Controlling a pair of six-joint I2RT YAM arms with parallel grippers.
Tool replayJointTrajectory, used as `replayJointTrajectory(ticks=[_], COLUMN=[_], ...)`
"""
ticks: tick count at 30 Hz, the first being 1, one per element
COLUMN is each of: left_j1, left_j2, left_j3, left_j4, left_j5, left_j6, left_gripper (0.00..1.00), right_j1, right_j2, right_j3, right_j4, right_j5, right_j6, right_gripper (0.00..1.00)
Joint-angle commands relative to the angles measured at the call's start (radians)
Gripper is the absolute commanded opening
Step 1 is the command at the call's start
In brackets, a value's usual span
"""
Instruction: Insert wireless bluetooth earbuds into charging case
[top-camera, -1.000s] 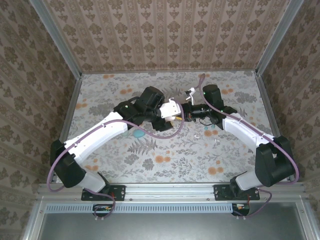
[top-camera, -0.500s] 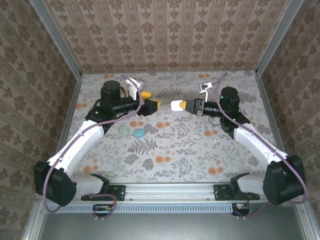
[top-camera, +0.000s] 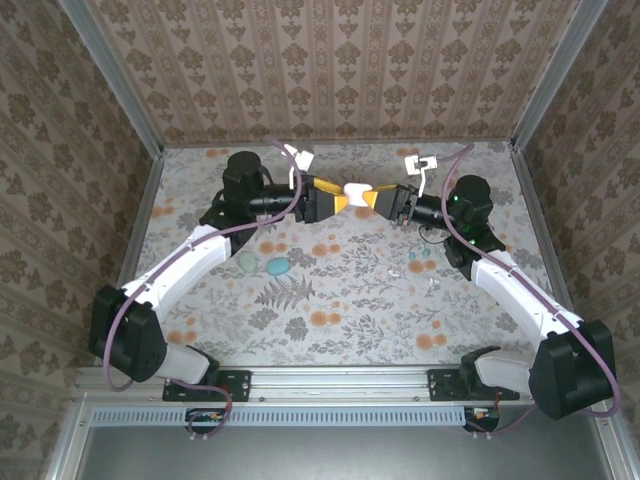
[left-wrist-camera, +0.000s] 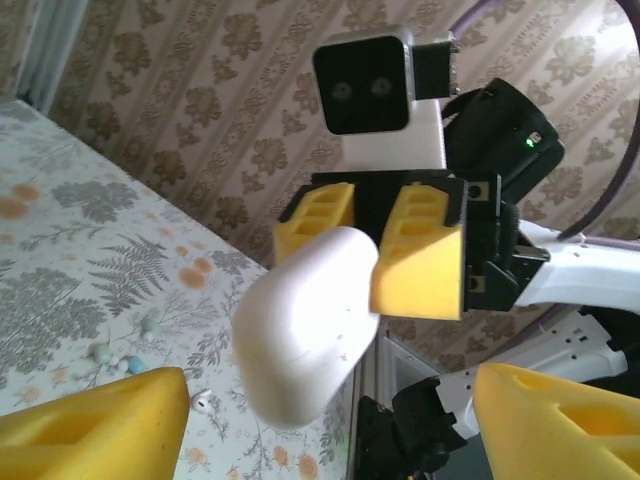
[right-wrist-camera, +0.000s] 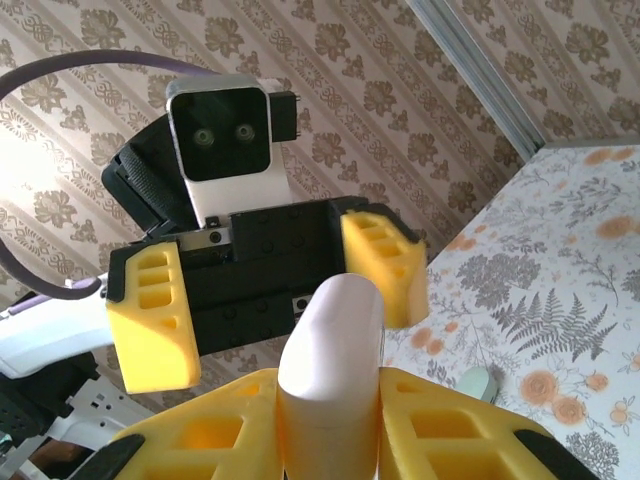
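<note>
I look into a box with brown patterned walls (top-camera: 330, 70) and a flowery surface (top-camera: 330, 335).

Two oval things lie on that surface side by side, one teal-blue and one paler green. From where the hands meet, they sit at about 8 o'clock. The earbuds (top-camera: 393, 270) are two tiny whitish bits at about 5 o'clock, well apart from the case.

I think the case is light, hard and smooth like a pebble, so it could slip or skate away. I would take it across its narrow sides, low down. The earbuds look very light and easy to flick or roll. I would pinch each one gently with just the fingertips.

Both arms reach up and toward 12 o'clock, and the hands face each other above the surface. My right hand (top-camera: 370, 197) is clenched on the white rounded charging case, which sticks out past its yellow fingers. My left hand (top-camera: 336, 197) is spread wide. Its two fingers stand on either side of the white thing and do not touch it. Neither hand is near the earbuds.
</note>
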Motion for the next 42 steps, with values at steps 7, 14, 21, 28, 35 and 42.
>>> replayJointTrajectory(ticks=[7, 14, 21, 28, 35, 42], left_j1=[-0.022, -0.033, -0.044, -0.047, -0.056, -0.062], left_j2=[0.060, 0.067, 0.068, 0.068, 0.071, 0.082], left_j3=[0.085, 0.103, 0.105, 0.108, 0.116, 0.122], left_j4=[0.145, 0.148, 0.196, 0.217, 0.219, 0.213], left_j5=[0.083, 0.089, 0.078, 0.072, 0.055, 0.042], left_j6=[-0.120, -0.124, -0.155, -0.170, -0.172, -0.171], left_gripper=[0.63, 0.61, 0.52, 0.45, 0.42, 0.39], right_j1=[-0.004, -0.003, -0.003, -0.003, 0.003, 0.014], right_j2=[-0.023, -0.017, -0.001, 0.004, 0.015, 0.023], right_j3=[0.004, 0.007, 0.007, 0.004, 0.004, 0.009], right_j4=[0.176, 0.208, 0.236, 0.237, 0.223, 0.218], right_j5=[0.036, 0.045, 0.043, 0.050, 0.052, 0.047], right_j6=[0.100, 0.129, 0.153, 0.160, 0.157, 0.160], right_gripper=[0.27, 0.27, 0.27, 0.28, 0.30, 0.29])
